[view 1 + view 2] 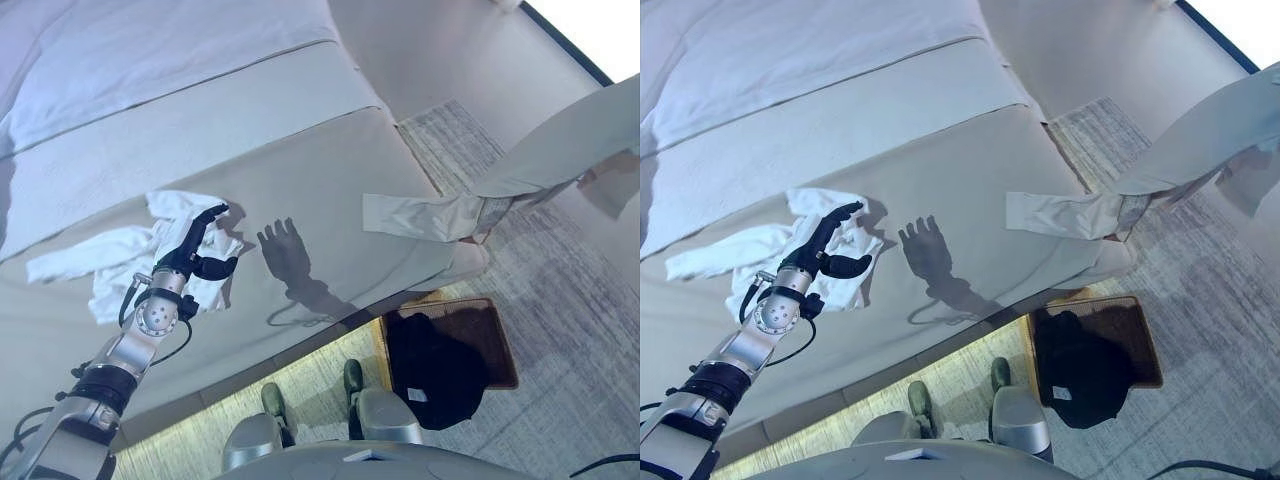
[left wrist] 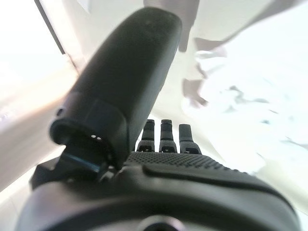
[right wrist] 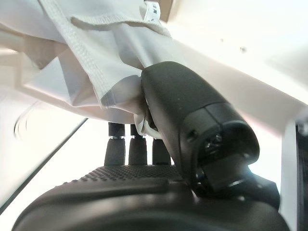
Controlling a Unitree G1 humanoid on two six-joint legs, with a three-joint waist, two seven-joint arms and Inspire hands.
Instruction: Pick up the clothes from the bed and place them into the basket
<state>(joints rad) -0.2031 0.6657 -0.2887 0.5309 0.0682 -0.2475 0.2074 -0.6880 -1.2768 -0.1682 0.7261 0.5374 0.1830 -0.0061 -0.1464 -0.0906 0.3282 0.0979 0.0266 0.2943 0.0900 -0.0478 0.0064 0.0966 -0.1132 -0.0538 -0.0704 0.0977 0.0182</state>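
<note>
A crumpled white garment [image 1: 110, 255] lies on the bed [image 1: 300, 160] at the left. My left hand [image 1: 192, 248] hovers just over its right part with fingers straight and thumb spread, holding nothing; the white cloth also shows past the hand in the left wrist view [image 2: 250, 96]. A long pale grey garment [image 1: 430, 215] hangs from the upper right, off the bed's right corner and above the floor. In the right wrist view my right hand [image 3: 183, 110] pinches this cloth [image 3: 96, 57] between thumb and fingers. A brown basket [image 1: 503, 345] stands on the floor by the bed.
A dark garment [image 1: 435, 370] lies in the basket. A patterned grey rug [image 1: 570, 290] covers the floor to the right of the bed. A white duvet [image 1: 150, 50] covers the far part of the bed.
</note>
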